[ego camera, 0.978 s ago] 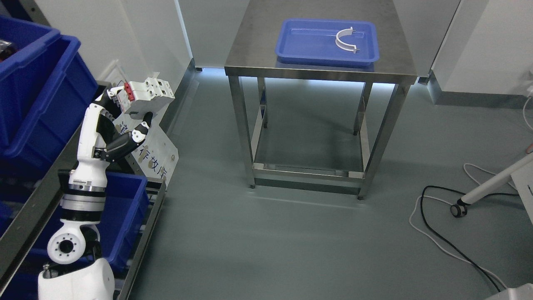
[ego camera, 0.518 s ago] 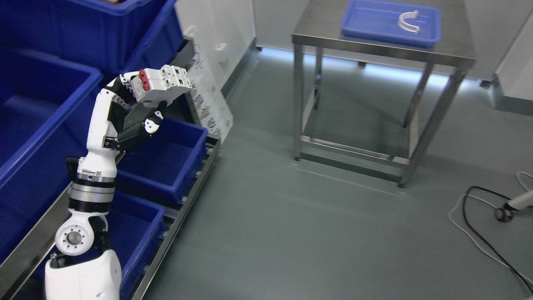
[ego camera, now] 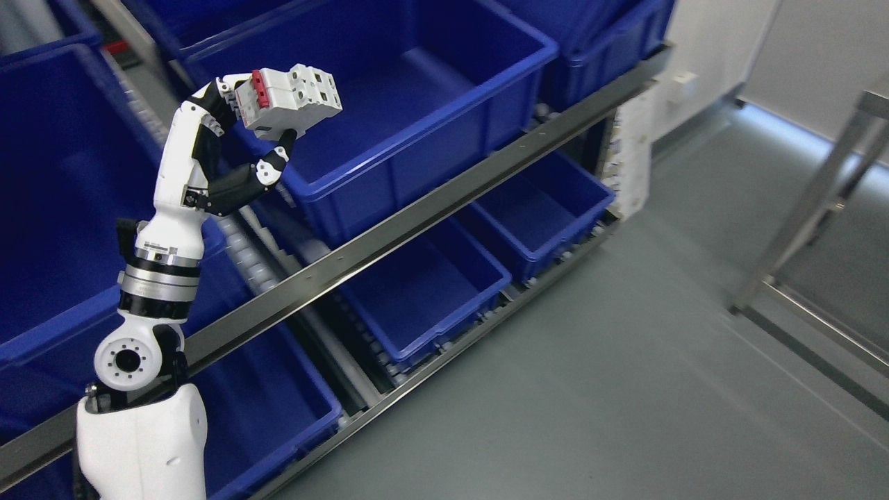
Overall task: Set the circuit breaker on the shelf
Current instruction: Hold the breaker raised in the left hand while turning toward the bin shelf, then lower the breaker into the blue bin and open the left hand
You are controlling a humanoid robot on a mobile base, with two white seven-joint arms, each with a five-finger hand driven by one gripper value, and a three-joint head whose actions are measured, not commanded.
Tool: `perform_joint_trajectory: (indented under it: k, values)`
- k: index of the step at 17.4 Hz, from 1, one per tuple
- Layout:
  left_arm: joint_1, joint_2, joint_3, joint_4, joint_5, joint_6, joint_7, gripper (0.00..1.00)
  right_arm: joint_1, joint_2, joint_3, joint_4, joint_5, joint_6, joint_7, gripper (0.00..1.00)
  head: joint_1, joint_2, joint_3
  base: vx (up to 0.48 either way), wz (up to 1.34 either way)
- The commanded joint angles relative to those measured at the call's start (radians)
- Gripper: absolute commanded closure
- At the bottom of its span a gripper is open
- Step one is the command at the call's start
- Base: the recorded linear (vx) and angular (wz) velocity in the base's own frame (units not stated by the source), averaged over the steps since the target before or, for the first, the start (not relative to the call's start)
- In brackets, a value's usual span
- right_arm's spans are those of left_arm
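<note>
My left hand (ego camera: 253, 128) is shut on a white circuit breaker (ego camera: 292, 101) with a red switch at its left end. It holds the breaker raised in front of the shelf rack, over the near left corner of a large blue bin (ego camera: 417, 90) on the upper shelf level. The breaker is in the air and touches no bin. The shelf's steel front rail (ego camera: 430, 208) runs diagonally below the hand. My right arm is out of view.
Blue bins fill the rack: a big one at far left (ego camera: 55, 208), three on the lower level (ego camera: 430, 292) (ego camera: 542, 201), more at the top. A steel table leg (ego camera: 806, 215) stands at right. Grey floor (ego camera: 625, 361) lies between.
The camera has swung left: the tray and most of the table have left the view and the shelf rack now fills it. The hand still holds the breaker, raised a little higher.
</note>
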Motion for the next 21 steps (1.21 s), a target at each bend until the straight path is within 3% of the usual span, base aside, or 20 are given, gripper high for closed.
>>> perform_joint_trajectory:
  k: [1,7,11,14,17,21]
  values:
    - [-0.036,0.017,0.008,-0.006,-0.008,0.07,-0.008,0.89,0.0,-0.018,0.02,0.0,0.0,0.029,0.0,0.0,0.0,0.0,0.0,-0.084,1.13]
    - [-0.075,0.031,0.037,0.04,-0.008,0.102,-0.009,0.89,0.0,-0.018,0.02,0.0,0.0,0.031,0.0,0.0,0.0,0.0,0.0,0.005,0.8]
    - [-0.124,0.17,0.023,0.17,-0.009,0.142,-0.011,0.89,0.0,-0.018,0.02,0.0,0.0,0.031,-0.002,0.0,0.0,0.0,0.0,0.072,0.41]
    - [-0.215,0.283,-0.099,0.357,-0.067,0.145,-0.012,0.88,0.0,-0.018,0.02,0.0,0.0,0.031,-0.002,0.0,0.0,0.0,0.0,0.104,0.34]
    - [-0.394,0.263,-0.233,0.555,-0.167,0.16,-0.014,0.87,0.0,-0.018,0.02,-0.002,0.0,0.031,0.0,0.0,0.0,0.0,0.0,0.105,0.25]
    - [-0.594,0.137,-0.331,0.917,-0.253,0.179,-0.011,0.86,0.0,-0.018,0.02,0.0,0.0,0.031,-0.002,0.0,0.0,0.0,0.0,0.095,0.12]
